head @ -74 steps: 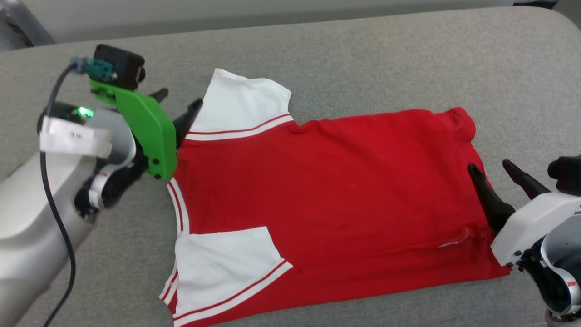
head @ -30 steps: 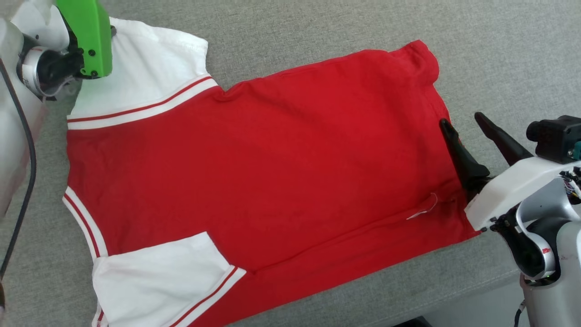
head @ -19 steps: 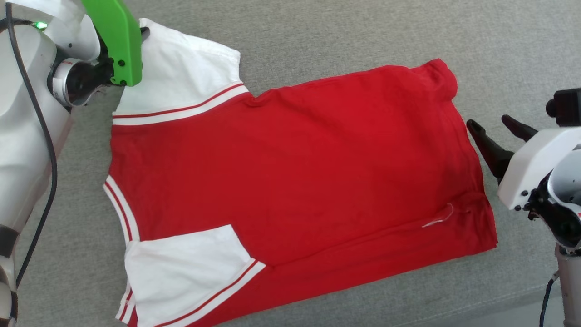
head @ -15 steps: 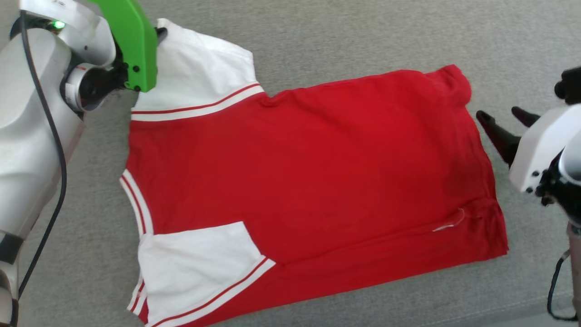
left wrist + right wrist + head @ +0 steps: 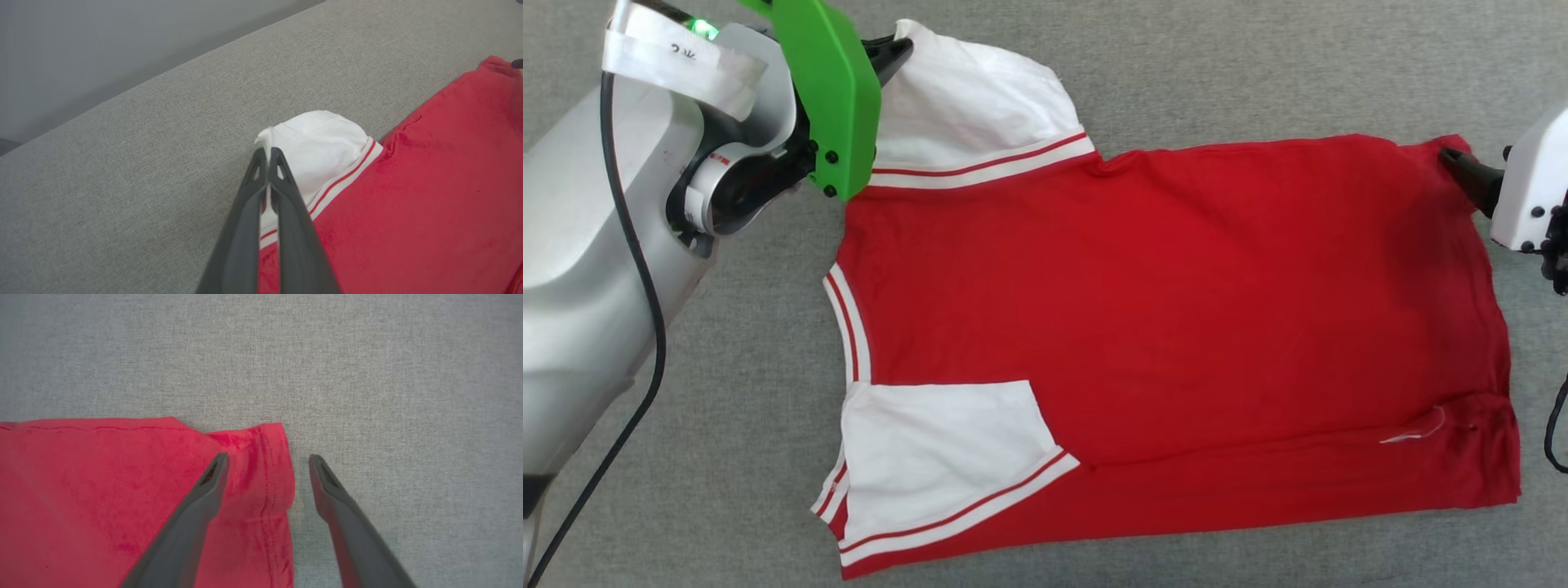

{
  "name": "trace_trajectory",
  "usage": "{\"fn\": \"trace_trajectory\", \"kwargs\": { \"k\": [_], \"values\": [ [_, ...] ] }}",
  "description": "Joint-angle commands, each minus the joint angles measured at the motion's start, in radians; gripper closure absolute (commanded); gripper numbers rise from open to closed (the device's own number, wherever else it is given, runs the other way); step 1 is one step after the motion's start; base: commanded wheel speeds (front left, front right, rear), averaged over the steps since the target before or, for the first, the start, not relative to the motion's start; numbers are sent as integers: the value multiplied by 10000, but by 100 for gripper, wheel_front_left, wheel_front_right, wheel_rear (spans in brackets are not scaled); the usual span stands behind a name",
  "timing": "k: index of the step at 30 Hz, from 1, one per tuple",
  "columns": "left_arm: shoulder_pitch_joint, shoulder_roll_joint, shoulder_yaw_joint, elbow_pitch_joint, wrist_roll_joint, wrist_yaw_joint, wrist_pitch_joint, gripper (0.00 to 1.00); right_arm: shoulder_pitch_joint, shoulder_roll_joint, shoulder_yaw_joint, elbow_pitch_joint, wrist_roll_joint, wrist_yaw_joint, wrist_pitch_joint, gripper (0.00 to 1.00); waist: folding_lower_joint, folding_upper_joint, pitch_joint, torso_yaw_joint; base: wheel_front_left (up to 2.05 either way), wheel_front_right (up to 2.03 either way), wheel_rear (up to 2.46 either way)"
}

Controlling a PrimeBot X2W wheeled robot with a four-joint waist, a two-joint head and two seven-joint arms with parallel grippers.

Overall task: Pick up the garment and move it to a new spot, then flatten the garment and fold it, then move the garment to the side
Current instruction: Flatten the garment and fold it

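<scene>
The garment is spread flat on a grey fabric surface, plain red side up. Its collar end is turned toward the left gripper and its hem end toward the right gripper.

The left jaws are pressed together on the edge of the far white sleeve. White cloth is seen in the thin slit between the two dark fingers, and the sleeve's corner is raised a little at their tips. Bare grey surface is seen beyond those tips. In the left wrist view, the red-and-white striped trim and the red body are seen just to the right of them.

The right jaws are spread wide, and the far hem corner of the garment lies in the gap between them. One finger is seen over the red cloth, and the other is seen over bare grey surface just beside the hem edge. Whether either tip touches the cloth cannot be told.

The near white sleeve is laid inward over the red body, well apart from both pairs of jaws. A green bracket is mounted behind the left jaws, and a black cable is run along that arm.
</scene>
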Motion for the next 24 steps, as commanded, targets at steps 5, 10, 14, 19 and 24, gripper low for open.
{"fn": "trace_trajectory", "kwargs": {
  "k": [5,10,14,19,24],
  "values": [
    [234,198,-6,-831,162,281,58,100,-459,-194,283,794,-261,-9,58,0,0,0,397,338,0,0,0],
    [294,268,-39,-1328,238,428,65,100,-509,-189,704,1330,-124,-9,-122,0,0,0,533,447,0,0,0],
    [364,313,-67,-1510,264,492,54,100,-400,-276,1175,1644,14,-9,-294,0,0,0,558,480,0,0,0],
    [536,363,-76,-1506,239,564,-32,100,-284,-424,1705,1985,287,-9,-706,94,0,0,463,482,0,0,0],
    [853,362,-5,-1315,158,665,-363,100,-387,-579,1521,2314,482,-9,-2083,100,0,0,163,459,0,0,0]
  ]
}}
